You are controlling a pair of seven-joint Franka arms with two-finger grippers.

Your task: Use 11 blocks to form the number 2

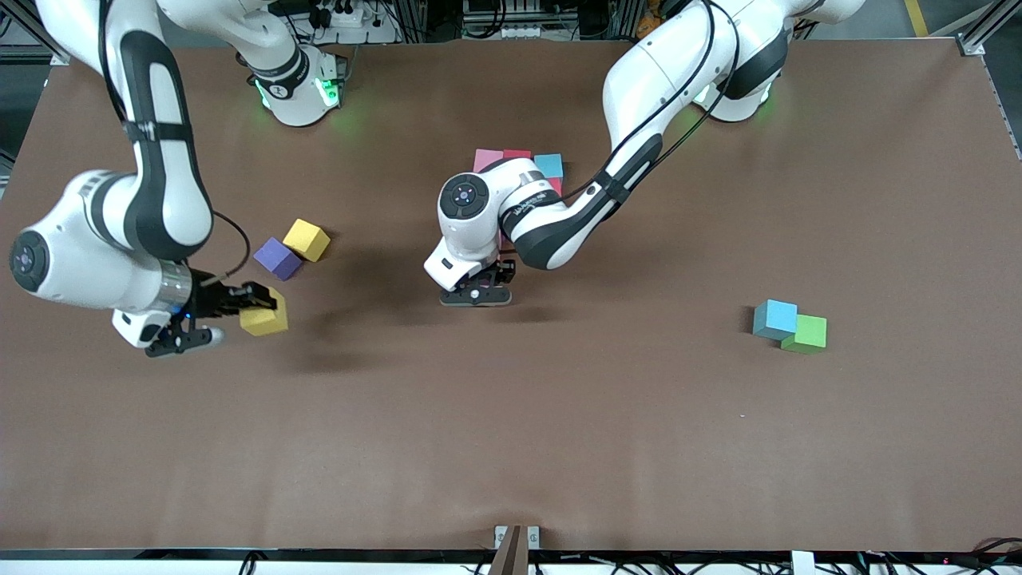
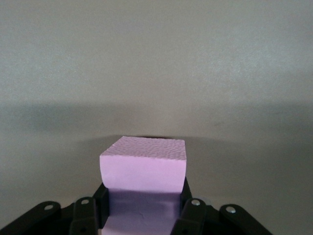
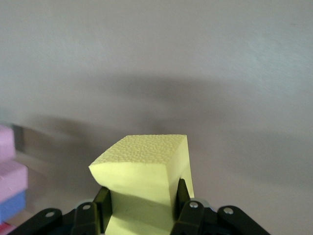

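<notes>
Blocks for the 2, front view: a started cluster [image 1: 519,164] of pink, red and light blue cubes lies mid-table toward the robots' bases, mostly hidden under the left arm's wrist (count not readable). The left gripper [image 1: 477,296] hangs over bare table just nearer the camera than that cluster; its load does not show from this side. The right gripper [image 1: 257,307], over the table at the right arm's end, pinches a yellow cube [image 1: 265,316]. A purple cube [image 1: 277,258] and a second yellow one [image 1: 306,239] sit touching, just beside it and farther from the camera. A light blue cube [image 1: 775,318] and the green cube [image 1: 806,333] touch each other at the left arm's end. Left wrist view: fingers [image 2: 190,215] pressed into a pink cube [image 2: 144,171], foam dented at the sides, bare table under it. Right wrist view: fingers [image 3: 188,218] squeezing the yellow cube [image 3: 142,181]; pink and blue cubes [image 3: 12,186] of the cluster show at the frame edge. Judgement: the left arm is the nearer one, and its pink cube needs to travel toward the bases to meet the cluster; the right arm's cube has the longer carry, toward mid-table.
</notes>
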